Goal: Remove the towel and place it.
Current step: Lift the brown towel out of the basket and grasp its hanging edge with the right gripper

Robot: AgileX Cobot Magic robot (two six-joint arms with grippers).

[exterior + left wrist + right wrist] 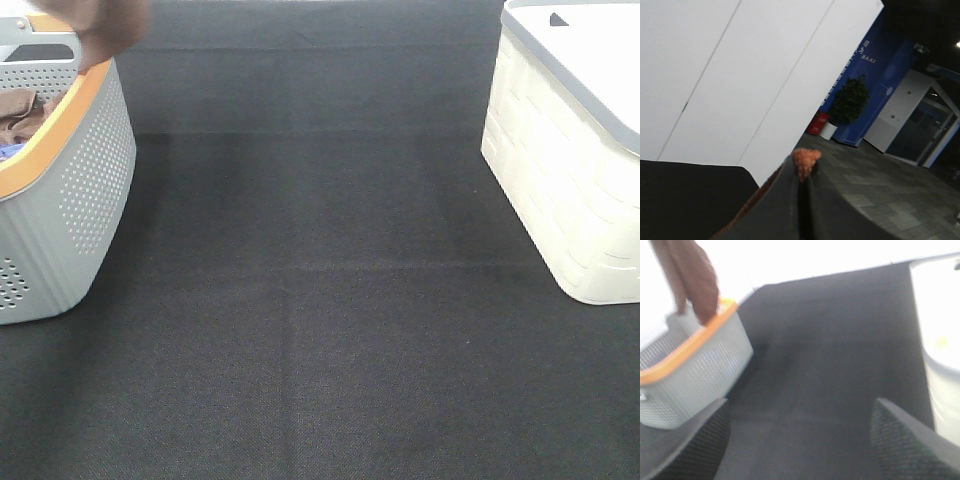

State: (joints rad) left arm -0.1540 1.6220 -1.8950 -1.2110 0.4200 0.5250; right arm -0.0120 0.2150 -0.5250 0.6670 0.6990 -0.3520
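Left claw point(801, 175) pinched tight on the towel point(112, 28), and it's dangling above the grey basket point(85, 190) with the orange rim. Right claw point(800, 430) gapes wide, empty, over the dark table point(320, 300).

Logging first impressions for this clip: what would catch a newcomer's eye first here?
The reddish-brown towel dangling over the grey basket with the orange rim on the left, a tuft pinched in the shut left pincer. Across the black mat stands a white bin on the right.
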